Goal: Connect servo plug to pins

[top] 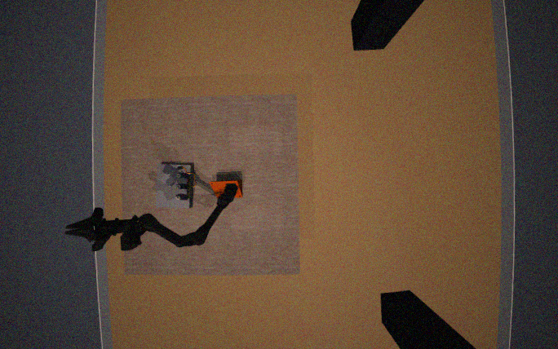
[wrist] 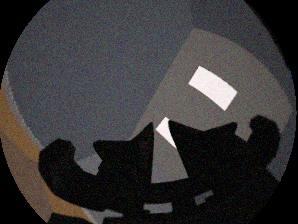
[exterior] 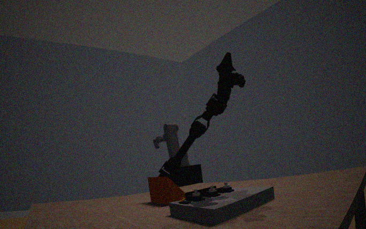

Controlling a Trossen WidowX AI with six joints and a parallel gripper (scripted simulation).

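Observation:
The grey printed holder [top: 169, 200] [exterior: 244, 196] lies on the mat, with the dark servo parts [top: 179, 181] [exterior: 210, 191] on top of it. The scene is dim, and I cannot make out the plug, the lead or the marked pins. My gripper [top: 68, 229] [exterior: 227, 55] [wrist: 160, 124] is raised high above the table on the stretched arm, far from the holder, and points up and away. In the wrist view its fingers stand close together with only ceiling and a bright light panel showing in the narrow gap. Nothing is held.
The arm's base, with an orange block [top: 217, 187] [exterior: 161, 190], stands right beside the holder on the grey mat [top: 254, 135]. Two black wedge shapes [top: 378, 24] [top: 415, 320] sit at the far table corners. A dark strut [exterior: 356, 207] crosses the right edge.

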